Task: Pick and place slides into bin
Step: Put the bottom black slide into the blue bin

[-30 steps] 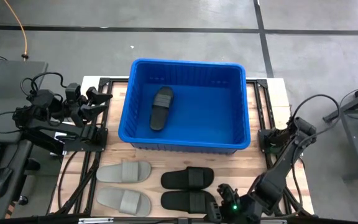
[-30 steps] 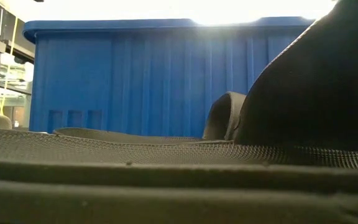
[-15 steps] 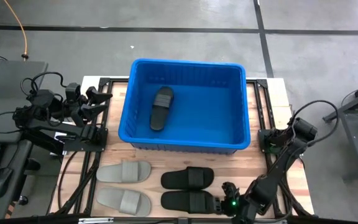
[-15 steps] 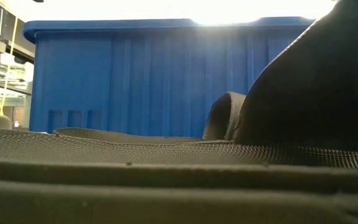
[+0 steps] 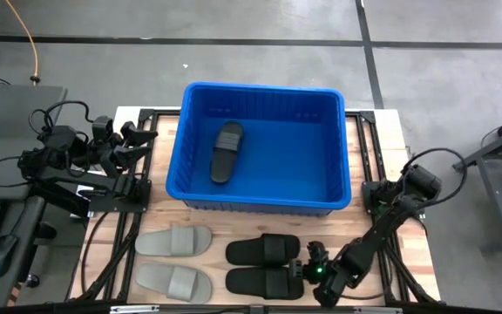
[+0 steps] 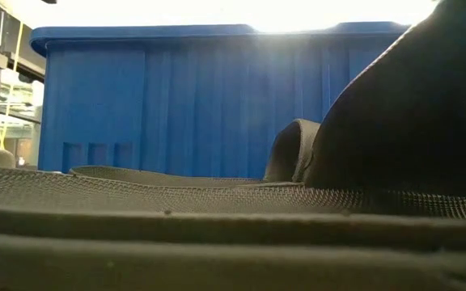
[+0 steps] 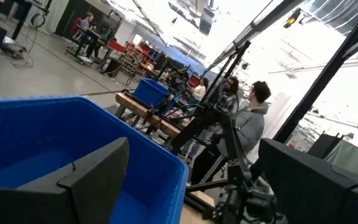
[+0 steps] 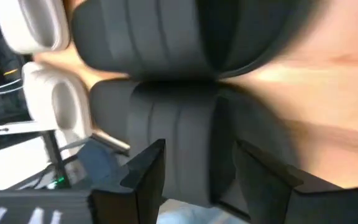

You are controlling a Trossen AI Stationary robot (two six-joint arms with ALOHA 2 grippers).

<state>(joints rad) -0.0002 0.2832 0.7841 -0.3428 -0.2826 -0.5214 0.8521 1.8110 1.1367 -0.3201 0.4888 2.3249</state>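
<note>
The blue bin stands at the table's far middle, with one black slide lying flat on its floor. Two grey slides and two black slides lie flat on the wooden table in front of it. My right gripper is open, low at the right ends of the black slides. In the right wrist view its fingers are over the nearer black slide, on either side of its strap's edge. My left gripper is open and empty, left of the bin. My right gripper's open fingers are over the nearer black slide's right end, coming at a downward slant from the table's right side. I cannot tell whether they touch it. The slide lies flat on the table.
A black slide's sole and strap fill the low view's foreground, with the bin's wall behind. Arm mounts and cables stand at the table's left and right edges. People stand in the room beyond.
My right gripper has come down toward the right ends of the two black slides. The slides and the bin have stayed where they were.
</note>
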